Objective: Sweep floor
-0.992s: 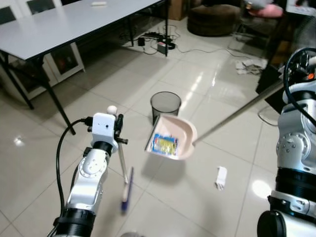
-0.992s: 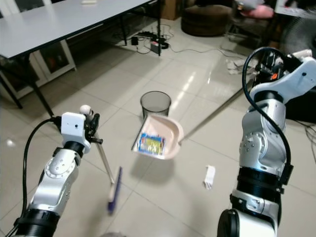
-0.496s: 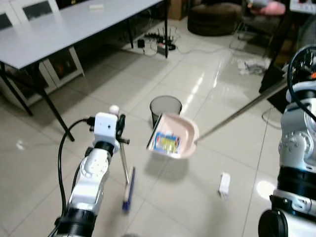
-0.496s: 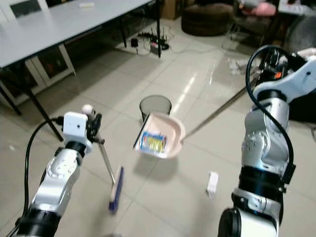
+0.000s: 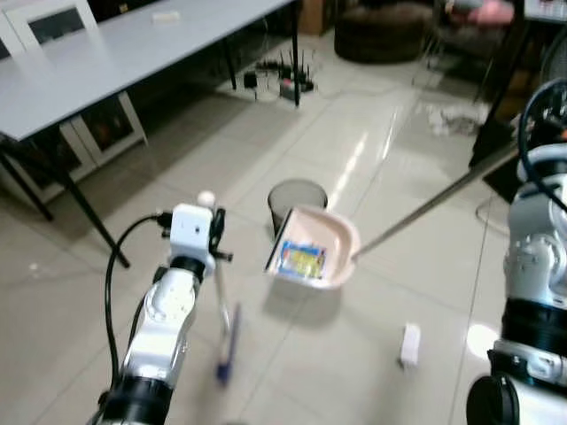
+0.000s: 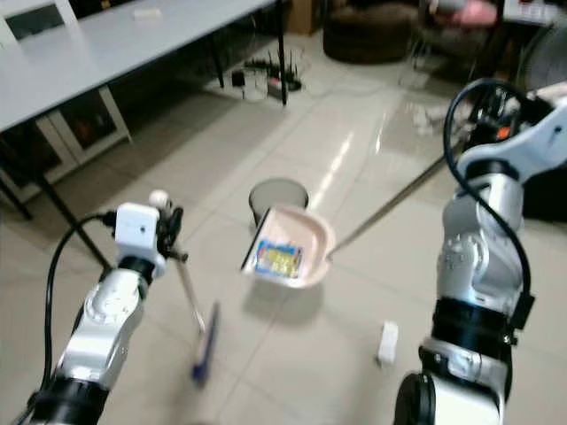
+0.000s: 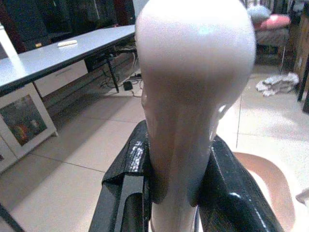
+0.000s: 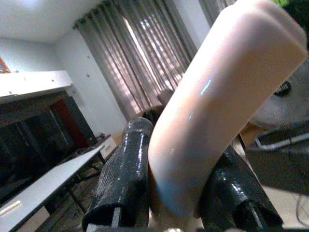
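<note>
The step in hand looks like emptying the pink dustpan (image 5: 314, 257) into the black mesh waste bin (image 5: 297, 199): the pan hangs above the tiled floor (image 5: 354, 354) just in front of the bin, its open mouth towards the left and a blue-and-yellow wrapper (image 5: 301, 261) lying inside. To do it well, the pan should be carried on until it stands over the bin's opening before it is tipped, and tipped slowly, since the wrapper is light and could slide off the lip and land beside the bin. The long handle (image 5: 434, 199) magnifies any wrist movement, so small, steady turns are safer. The right end effector (image 8: 176, 193) is closed on the pale rounded grip at the handle's top, one black finger pressed to each side of it. The left end effector (image 7: 174, 193) is likewise clamped around the pale rounded top of the broom handle (image 5: 217, 283), which runs down to the blue broom head (image 5: 226, 350) resting on the floor near the robot's left side. The broom needs only to be kept upright and out of the pan's path. A small white scrap (image 5: 409, 343) lies on the floor to the right of the pan, well apart from the bin, so sweeping is probably not finished. A grey worktop (image 5: 106, 62) stands further back on the left.
</note>
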